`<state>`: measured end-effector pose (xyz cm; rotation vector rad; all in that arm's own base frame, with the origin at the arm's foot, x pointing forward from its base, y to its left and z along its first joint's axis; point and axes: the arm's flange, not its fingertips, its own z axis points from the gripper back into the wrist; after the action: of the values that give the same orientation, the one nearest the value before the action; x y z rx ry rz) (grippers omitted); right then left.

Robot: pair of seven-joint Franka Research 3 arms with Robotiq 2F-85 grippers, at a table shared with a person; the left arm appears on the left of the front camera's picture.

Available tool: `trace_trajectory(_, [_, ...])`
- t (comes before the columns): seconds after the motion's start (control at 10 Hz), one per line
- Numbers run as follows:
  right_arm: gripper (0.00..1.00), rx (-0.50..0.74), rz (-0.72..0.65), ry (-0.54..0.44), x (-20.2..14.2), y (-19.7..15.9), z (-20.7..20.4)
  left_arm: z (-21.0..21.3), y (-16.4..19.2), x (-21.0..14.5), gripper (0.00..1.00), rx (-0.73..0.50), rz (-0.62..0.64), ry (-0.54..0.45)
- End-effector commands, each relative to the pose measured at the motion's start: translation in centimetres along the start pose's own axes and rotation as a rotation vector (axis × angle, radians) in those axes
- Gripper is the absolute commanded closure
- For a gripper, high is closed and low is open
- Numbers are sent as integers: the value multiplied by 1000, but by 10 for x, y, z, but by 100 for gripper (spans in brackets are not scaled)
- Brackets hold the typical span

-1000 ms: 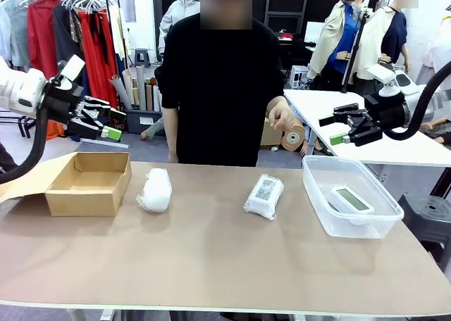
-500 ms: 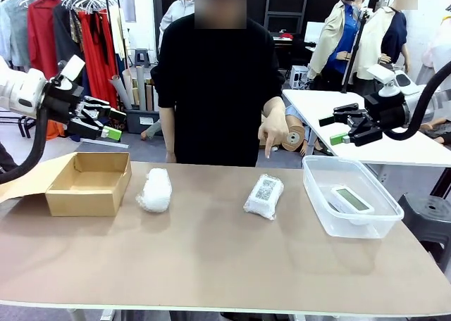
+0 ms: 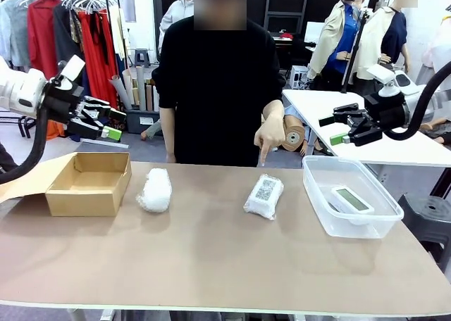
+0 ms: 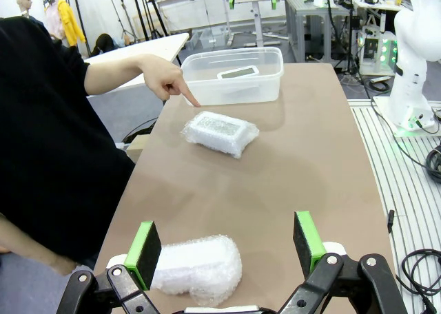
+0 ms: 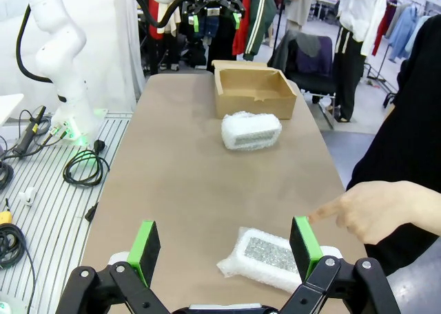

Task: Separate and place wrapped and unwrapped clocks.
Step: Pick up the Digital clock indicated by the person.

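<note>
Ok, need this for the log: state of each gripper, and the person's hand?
Left gripper: open, empty.
Right gripper: open, empty.
Person's hand: empty, index finger pointing down at the labelled bubble-wrap bundle.

- Table (image 3: 211, 265): smooth, matt brown top.
- Box (image 3: 84, 198), at the table's 9 o'clock: matt brown cardboard.
- Plain bundle (image 3: 155, 189) and labelled bundle (image 3: 263, 196) at its 3 o'clock: white bubble wrap, bumpy, faintly shiny.
- Tub (image 3: 335, 226): clear glossy plastic.
- Clock (image 3: 351, 199): smooth white plastic.
- Person's top (image 3: 218, 89): matt black cloth.

2 bubble-wrap bundles: plain bundle (image 3: 154, 190), labelled bundle (image 3: 263, 196). 1 bare clock (image 3: 351, 199), 1 clear tub (image 3: 366, 224), 1 cardboard box (image 3: 81, 203).
</note>
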<state>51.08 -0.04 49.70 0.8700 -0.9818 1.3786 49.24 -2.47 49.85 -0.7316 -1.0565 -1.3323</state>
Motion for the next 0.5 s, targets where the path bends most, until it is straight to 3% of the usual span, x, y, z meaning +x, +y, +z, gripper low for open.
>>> trace_trajectory(0.0, [0,0,4,-2,2,0,1,0,-1,1,0,0,-2,-2])
trace_trajectory(0.4, [0,0,4,-2,2,0,1,0,-1,1,0,0,-2,-2])
